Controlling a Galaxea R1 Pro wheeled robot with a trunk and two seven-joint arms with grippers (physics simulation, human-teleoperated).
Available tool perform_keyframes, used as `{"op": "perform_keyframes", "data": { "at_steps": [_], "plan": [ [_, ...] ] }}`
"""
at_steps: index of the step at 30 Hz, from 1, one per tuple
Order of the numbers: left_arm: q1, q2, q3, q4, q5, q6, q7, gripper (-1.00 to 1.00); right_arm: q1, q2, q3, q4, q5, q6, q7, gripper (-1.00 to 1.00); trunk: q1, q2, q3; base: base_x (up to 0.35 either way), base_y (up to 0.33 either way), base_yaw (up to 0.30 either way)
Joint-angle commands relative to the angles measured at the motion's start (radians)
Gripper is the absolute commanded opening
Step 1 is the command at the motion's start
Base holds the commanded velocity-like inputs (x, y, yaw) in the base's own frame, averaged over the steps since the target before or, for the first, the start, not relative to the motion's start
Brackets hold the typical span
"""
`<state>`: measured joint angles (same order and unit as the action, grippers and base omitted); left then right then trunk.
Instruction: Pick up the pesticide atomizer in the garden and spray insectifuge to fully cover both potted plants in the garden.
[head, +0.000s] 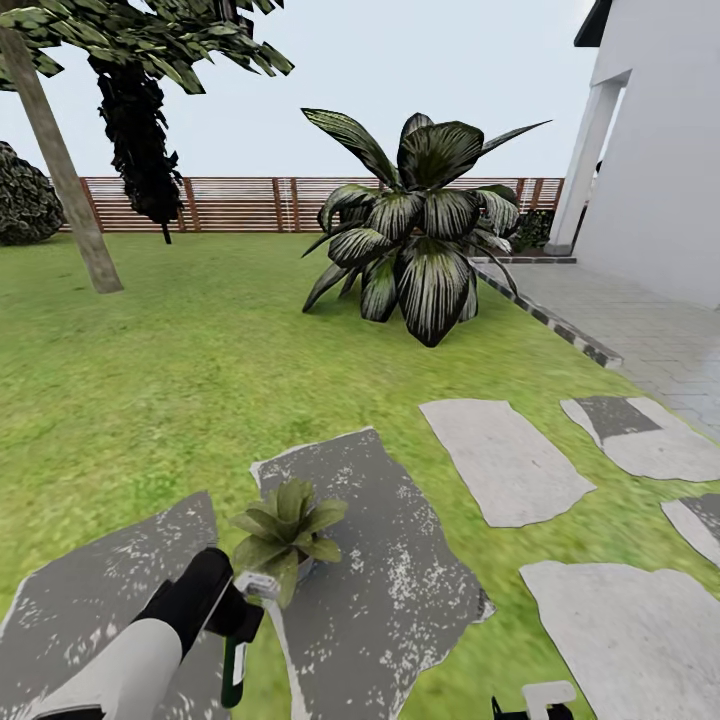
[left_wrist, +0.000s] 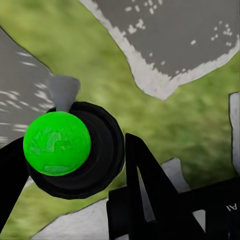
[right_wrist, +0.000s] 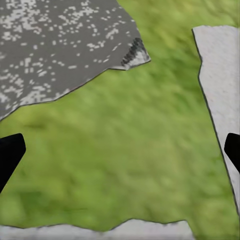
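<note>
Gripping the pesticide atomizer (head: 235, 668), the left gripper (head: 232, 610) holds its pale spray top just beside the potted plant (head: 287, 530), a leaf rosette in a small grey pot on a speckled stepping stone (head: 400, 580). Label unreadable. The right gripper (right_wrist: 120, 150) has fingers wide over lawn (right_wrist: 130, 150) beside that stone.

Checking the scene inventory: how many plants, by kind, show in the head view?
Small potted plant: 1
Big striped-leaf plant: 1
Trees: 2
Round dark bush: 1
Total: 5
</note>
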<state>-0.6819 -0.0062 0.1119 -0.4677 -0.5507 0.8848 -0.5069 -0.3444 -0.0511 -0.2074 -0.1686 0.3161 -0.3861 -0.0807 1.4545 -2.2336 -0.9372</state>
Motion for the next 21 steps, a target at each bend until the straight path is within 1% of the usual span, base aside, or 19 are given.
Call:
{"op": "perform_keyframes", "data": {
  "at_steps": [1,3,6,9,14,16,17,21],
  "plan": [
    [0.001,-0.001,0.004,0.000,-0.009,0.002,-0.010,-1.00,-0.001,0.000,-0.006,0.001,0.011,-0.004,-0.004,1.00,0.000,0.000,-0.001,0.000,0.000,0.000],
    [0.017,-0.003,0.003,-0.001,-0.010,0.001,-0.009,-1.00,-0.001,0.000,-0.006,0.001,0.011,-0.004,-0.004,1.00,0.000,0.000,-0.001,0.000,0.000,0.000],
    [0.025,-0.008,0.002,-0.001,-0.011,0.001,-0.009,-1.00,-0.001,-0.001,-0.006,0.001,0.011,-0.003,-0.004,1.00,0.000,0.000,-0.001,0.000,0.000,0.000],
    [0.029,-0.007,0.002,-0.001,-0.008,0.001,-0.009,-1.00,-0.001,0.000,-0.006,0.001,0.010,-0.002,-0.003,1.00,0.000,0.000,-0.001,0.000,0.000,0.000],
    [0.034,-0.001,0.002,-0.002,-0.011,0.001,-0.008,-1.00,-0.001,0.009,-0.005,0.000,0.006,-0.003,0.000,1.00,0.000,0.000,-0.001,0.000,0.000,0.000],
    [0.040,-0.001,0.002,0.000,-0.007,0.001,-0.009,-1.00,-0.001,0.012,-0.004,-0.001,0.006,-0.003,0.001,1.00,0.000,0.000,-0.001,0.000,0.000,0.000],
    [0.062,-0.010,0.005,0.017,-0.006,-0.002,-0.010,-1.00,-0.001,0.011,-0.006,0.000,0.008,-0.002,0.001,1.00,0.000,0.000,-0.001,0.000,0.000,0.000],
    [0.053,-0.013,0.000,0.018,-0.009,-0.004,-0.010,-1.00,-0.001,0.001,-0.006,0.000,0.009,-0.005,-0.003,1.00,0.000,0.000,-0.001,0.000,0.000,0.000]
  ]
}}
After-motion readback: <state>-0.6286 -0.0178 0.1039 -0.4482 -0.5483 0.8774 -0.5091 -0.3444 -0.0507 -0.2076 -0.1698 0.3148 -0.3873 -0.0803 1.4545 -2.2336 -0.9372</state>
